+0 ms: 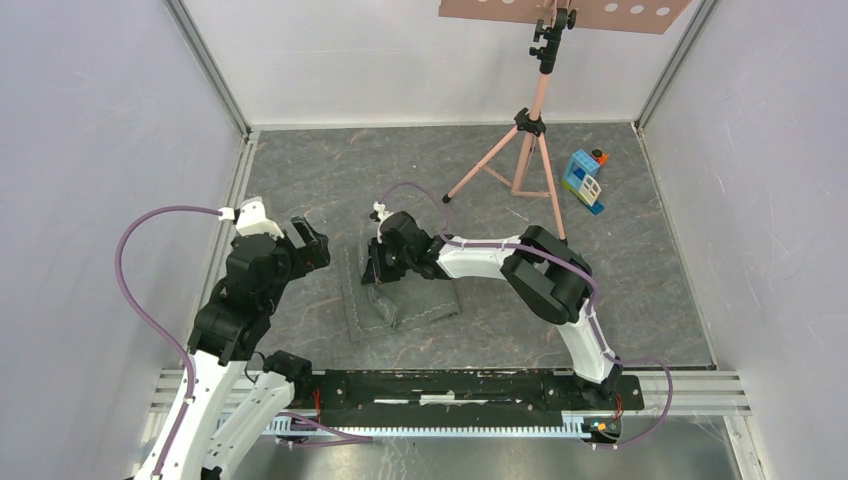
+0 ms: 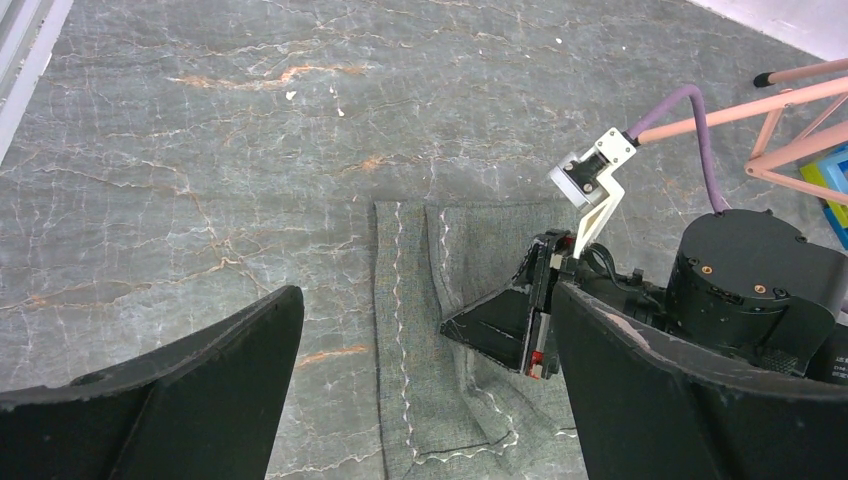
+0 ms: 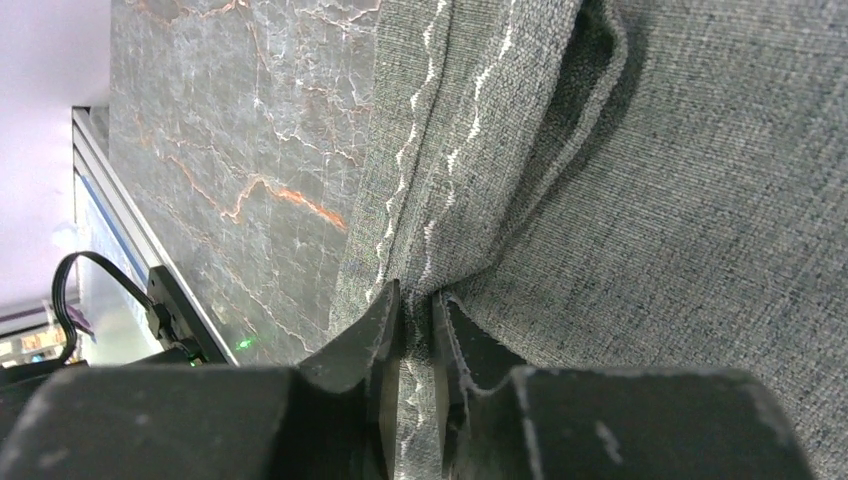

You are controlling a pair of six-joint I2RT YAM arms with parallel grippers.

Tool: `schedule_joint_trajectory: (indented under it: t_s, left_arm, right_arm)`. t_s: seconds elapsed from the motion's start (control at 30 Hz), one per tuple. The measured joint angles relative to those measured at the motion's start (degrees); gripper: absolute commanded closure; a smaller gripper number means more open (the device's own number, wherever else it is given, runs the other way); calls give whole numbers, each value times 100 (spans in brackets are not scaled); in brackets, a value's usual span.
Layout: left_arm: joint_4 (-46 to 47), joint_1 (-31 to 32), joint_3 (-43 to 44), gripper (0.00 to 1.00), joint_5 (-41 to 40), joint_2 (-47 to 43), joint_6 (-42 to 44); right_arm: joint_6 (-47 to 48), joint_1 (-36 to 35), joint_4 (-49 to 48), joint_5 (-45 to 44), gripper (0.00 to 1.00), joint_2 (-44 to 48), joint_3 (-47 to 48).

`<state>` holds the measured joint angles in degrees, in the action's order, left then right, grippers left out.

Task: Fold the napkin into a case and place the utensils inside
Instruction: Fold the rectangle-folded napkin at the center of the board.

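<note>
Napkin (image 1: 405, 303) edge pinched in right gripper (image 3: 416, 300), folds partly hidden beneath it; left gripper (image 1: 312, 242) gapes.

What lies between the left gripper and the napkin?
Only bare marbled floor separates the left gripper from the napkin, as seen in the top view.

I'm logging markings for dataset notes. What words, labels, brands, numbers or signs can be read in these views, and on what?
No text can be read in any view.
napkin: pale stitching only, no label in view.
toy block house: too small to show any print.
left arm and right arm: no legible marking.
</note>
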<state>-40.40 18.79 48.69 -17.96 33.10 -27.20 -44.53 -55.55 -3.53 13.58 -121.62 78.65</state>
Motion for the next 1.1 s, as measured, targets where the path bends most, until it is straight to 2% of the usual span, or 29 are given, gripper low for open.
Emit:
schedule_joint_trajectory:
  t_s: [0.07, 0.2, 0.3, 0.4, 0.6, 0.7, 0.77, 0.83, 0.97, 1.1]
  left_arm:
    - [-2, 0, 0, 0, 0, 0, 0]
    - [-2, 0, 0, 0, 0, 0, 0]
    - [-2, 9, 0, 0, 0, 0, 0]
    - [-2, 9, -2, 0, 0, 0, 0]
    - [7, 9, -11, 1, 4, 57, 0]
    - [31, 9, -57, 4, 79, 151, -2]
    - [26, 9, -61, 9, 214, 343, -9]
    - [22, 9, -57, 17, 354, 647, -26]
    - [24, -24, -52, 18, 763, 1585, -219]
    - [39, -256, -31, 9, 1368, 2745, -372]
  right_arm:
    - [22, -2, -66, 42, 61, -15, 0]
    - [164, -7, -225, 118, 47, -15, 0]
    - [310, -2, -363, 144, 41, 52, -85]
    - [431, 50, -452, 184, 40, 264, -306]
    - [525, 144, -767, 437, 41, 345, -404]
    - [645, 175, -804, 498, 42, 393, -505]
    - [826, 210, -728, 551, 47, 581, -732]
    - [1071, 254, -498, 638, 53, 874, -973]
    - [1604, 402, -249, 881, 58, 1749, -1753]
    - [2083, 518, 31, 1073, 62, 2623, -2586]
